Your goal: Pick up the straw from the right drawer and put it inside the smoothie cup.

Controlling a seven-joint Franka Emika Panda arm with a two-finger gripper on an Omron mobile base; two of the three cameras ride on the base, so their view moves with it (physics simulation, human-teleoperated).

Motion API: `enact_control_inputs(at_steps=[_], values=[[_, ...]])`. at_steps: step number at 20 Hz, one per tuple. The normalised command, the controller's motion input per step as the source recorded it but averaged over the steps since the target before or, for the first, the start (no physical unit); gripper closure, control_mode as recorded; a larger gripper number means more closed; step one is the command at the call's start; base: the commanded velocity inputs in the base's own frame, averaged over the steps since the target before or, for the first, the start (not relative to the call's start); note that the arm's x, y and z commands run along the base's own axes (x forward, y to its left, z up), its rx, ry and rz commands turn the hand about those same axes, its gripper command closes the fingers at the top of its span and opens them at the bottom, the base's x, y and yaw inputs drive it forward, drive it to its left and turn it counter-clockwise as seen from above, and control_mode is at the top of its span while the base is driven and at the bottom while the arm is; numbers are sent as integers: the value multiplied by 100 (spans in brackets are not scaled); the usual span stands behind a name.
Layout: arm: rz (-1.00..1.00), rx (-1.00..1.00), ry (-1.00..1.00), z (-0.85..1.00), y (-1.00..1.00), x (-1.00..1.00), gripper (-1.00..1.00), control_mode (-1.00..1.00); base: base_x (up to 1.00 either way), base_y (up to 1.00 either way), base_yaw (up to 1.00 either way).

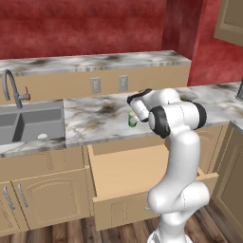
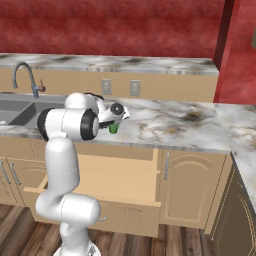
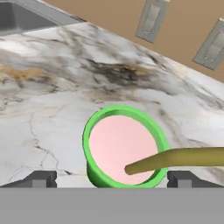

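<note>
The smoothie cup [image 3: 120,148] is a bright green tumbler with pink drink inside, standing on the marble counter right below my gripper [image 3: 111,179]. The straw [image 3: 183,157] rests with its lower end in the pink drink and leans out over the rim to the right. My two fingertips [image 3: 41,178] stand wide apart on either side of the cup, open and holding nothing. In the base views the hand hovers just above the cup [image 1: 132,119] [image 2: 114,128]. The right drawer [image 1: 128,175] [image 2: 115,177] is pulled out below the counter, its tan floor bare.
A grey sink [image 1: 33,123] with a curved faucet [image 1: 9,88] lies to the left of the cup. Two wall outlets [image 1: 96,85] sit on the backsplash behind it. Cabinet doors [image 2: 187,187] flank the open drawer, which juts toward the base.
</note>
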Motion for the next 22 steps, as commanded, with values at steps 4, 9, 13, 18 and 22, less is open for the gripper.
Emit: enact_control_inputs(at_steps=[4,9,13,18,22], values=[[-5,-10,-2,34,38,0,-100,-100,0,0,0],[-5,-12,-3,33,26,-19,-100,-100,0,0,0],[-12,-9,0,53,3,-37,-100,-100,0,0,0],[-16,-5,0,57,0,-36,-100,-100,0,0,0],[-17,0,4,65,0,-46,-100,-100,0,0,0]])
